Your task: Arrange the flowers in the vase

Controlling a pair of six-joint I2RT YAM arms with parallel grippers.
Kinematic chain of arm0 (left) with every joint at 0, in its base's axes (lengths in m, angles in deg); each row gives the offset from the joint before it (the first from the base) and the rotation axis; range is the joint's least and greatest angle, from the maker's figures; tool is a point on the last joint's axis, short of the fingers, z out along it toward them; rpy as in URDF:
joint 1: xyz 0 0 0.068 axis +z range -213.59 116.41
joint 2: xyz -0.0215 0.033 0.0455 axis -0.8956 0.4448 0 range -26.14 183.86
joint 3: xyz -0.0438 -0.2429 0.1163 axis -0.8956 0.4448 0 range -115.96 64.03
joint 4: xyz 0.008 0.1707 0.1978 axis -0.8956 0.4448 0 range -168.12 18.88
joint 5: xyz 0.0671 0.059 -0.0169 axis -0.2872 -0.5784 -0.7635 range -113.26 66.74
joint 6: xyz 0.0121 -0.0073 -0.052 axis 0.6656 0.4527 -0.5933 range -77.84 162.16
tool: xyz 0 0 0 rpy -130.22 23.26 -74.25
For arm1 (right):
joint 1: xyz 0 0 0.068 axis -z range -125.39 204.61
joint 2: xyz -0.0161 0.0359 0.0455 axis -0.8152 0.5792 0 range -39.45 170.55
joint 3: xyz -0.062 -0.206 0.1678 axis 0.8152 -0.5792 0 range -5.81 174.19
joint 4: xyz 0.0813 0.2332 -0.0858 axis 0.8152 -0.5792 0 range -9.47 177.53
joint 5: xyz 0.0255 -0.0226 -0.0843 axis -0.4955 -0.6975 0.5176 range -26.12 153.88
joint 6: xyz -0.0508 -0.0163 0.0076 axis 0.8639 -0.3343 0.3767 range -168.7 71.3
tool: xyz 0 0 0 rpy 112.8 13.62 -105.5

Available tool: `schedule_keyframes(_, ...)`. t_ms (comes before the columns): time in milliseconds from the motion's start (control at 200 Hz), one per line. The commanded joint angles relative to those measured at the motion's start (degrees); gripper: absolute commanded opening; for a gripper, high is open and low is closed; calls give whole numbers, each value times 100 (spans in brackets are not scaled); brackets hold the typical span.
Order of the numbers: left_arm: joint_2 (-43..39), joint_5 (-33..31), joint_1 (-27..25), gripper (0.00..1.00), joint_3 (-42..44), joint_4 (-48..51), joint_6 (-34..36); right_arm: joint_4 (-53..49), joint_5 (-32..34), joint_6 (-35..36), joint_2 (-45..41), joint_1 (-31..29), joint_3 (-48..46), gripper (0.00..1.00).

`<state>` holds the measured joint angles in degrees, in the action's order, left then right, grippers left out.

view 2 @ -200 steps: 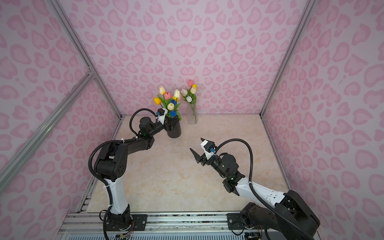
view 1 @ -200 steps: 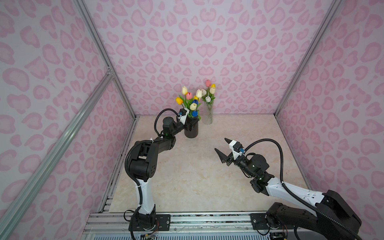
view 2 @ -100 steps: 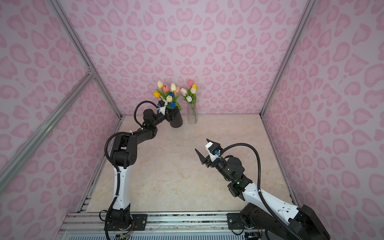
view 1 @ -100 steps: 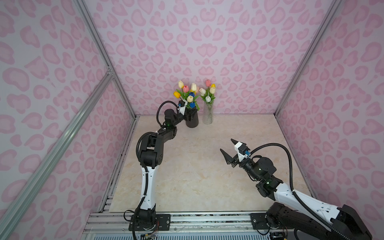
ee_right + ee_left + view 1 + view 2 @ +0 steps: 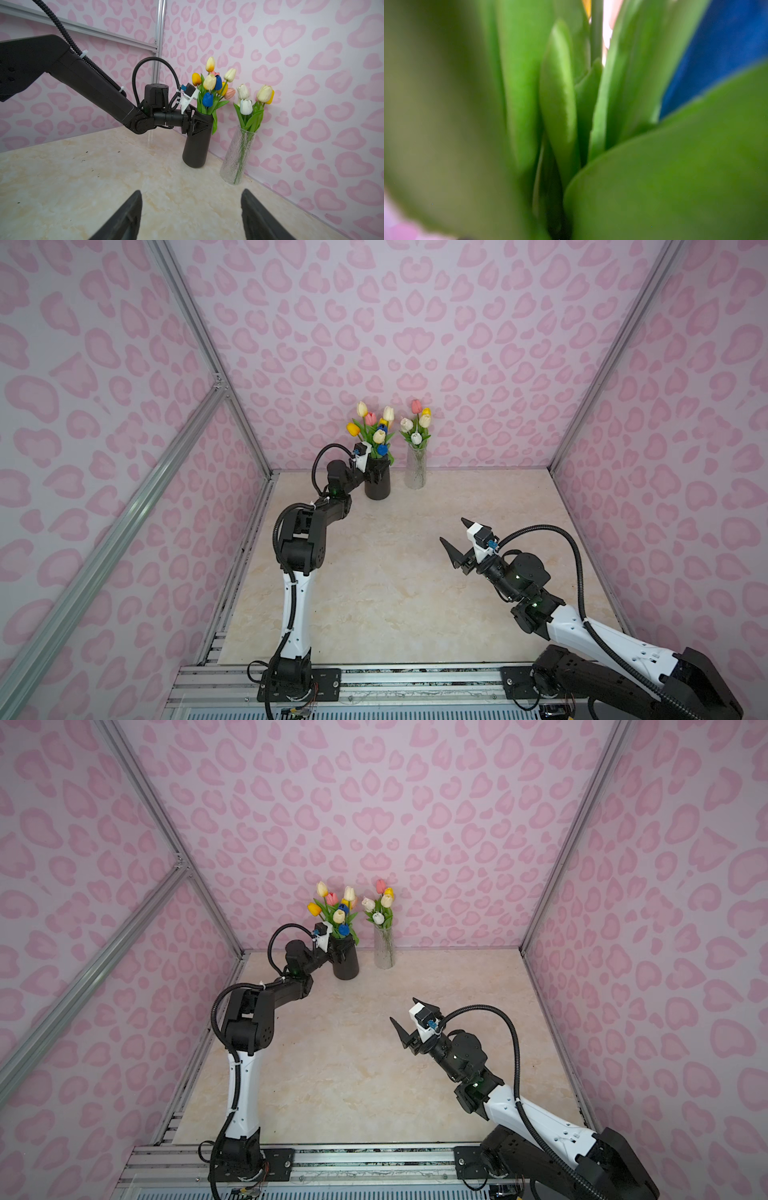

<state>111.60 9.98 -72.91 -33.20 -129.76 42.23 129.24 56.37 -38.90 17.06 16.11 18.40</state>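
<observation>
Left gripper (image 5: 199, 124): we saw it clasped on the black vase (image 5: 195, 151).
Right gripper (image 5: 453, 530): we saw it wide open, empty.
Flowers (image 5: 246, 106): some stood in the glass vase (image 5: 239, 158).

I see yellow, cream, pink and blue flowers (image 5: 377, 435), a black pot (image 5: 377, 486), a clear vase (image 5: 416, 473), pink-hearted walls (image 5: 415, 323), and a marbled beige surface (image 5: 395, 580).

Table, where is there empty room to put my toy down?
The biggest bare patch of the table lies between the two arms, in front of the black pot. Also bare: the back strip from the glass vase to the right wall. Crowded: back left, where the left gripper clasps the pot beside the vase. The open right gripper hangs mid-right.
</observation>
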Motion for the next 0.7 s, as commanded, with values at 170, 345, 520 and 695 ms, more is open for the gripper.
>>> schedule_keyframes(170,-101,-309,62,79,164,-930,124,-30,-28,1,22,-6,91,74)
schedule_keyframes(345,-409,-475,62,97,583,-962,280,36,16,22,-64,-36,28,74)
schedule_keyframes(520,-676,-354,107,97,1031,-979,397,41,54,47,-183,-44,-80,74)
schedule_keyframes(695,-1022,-575,141,97,1619,-1076,408,-13,68,93,-276,-39,-108,74)
